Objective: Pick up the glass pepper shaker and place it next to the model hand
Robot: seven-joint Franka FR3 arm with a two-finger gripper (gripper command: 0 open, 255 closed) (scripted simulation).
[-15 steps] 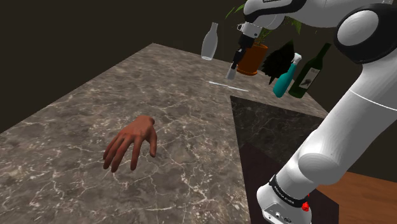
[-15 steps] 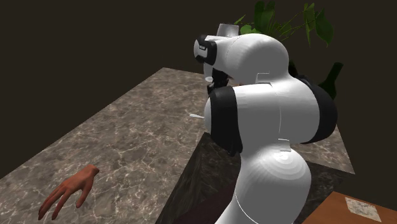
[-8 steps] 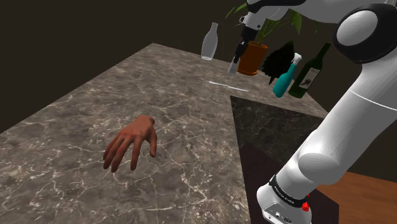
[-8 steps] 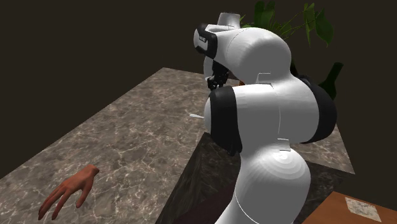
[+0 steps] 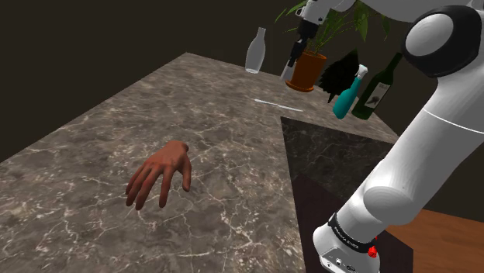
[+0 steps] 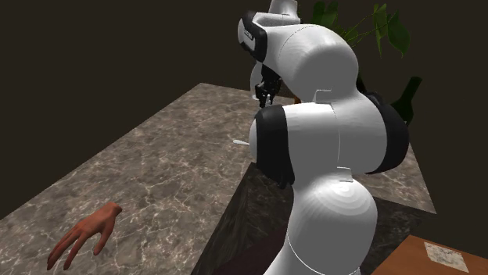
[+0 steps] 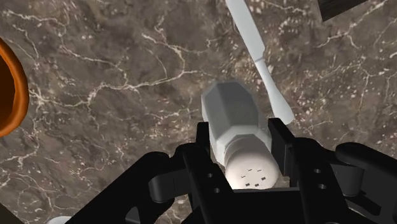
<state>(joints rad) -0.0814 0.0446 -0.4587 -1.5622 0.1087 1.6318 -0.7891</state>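
Observation:
My black gripper (image 7: 241,132) is shut on the pale, faceted pepper shaker (image 7: 232,111), whose perforated cap faces the wrist camera. In the shoulder view the gripper (image 5: 292,60) hangs well above the far end of the marble counter (image 5: 116,139), with the shaker (image 5: 285,73) poking out below the fingers. The brown model hand (image 5: 159,174) lies flat on the counter, far nearer the camera and towards the shoulder view's left. In the second exterior view the gripper (image 6: 265,90) shows beside the arm's white bulk, and the model hand (image 6: 82,234) lies at the lower left.
Below the gripper a white utensil (image 7: 257,51) lies on the counter (image 5: 270,103). At the far end stand a clear bottle (image 5: 254,50), an orange plant pot (image 5: 309,71), a teal spray bottle (image 5: 349,93) and a dark wine bottle (image 5: 378,87). A dark recess (image 5: 333,147) borders the counter.
The gripper has risen with the shaker, climbing away from the counter and drifting slightly towards the plant pot. The model hand has stayed still.

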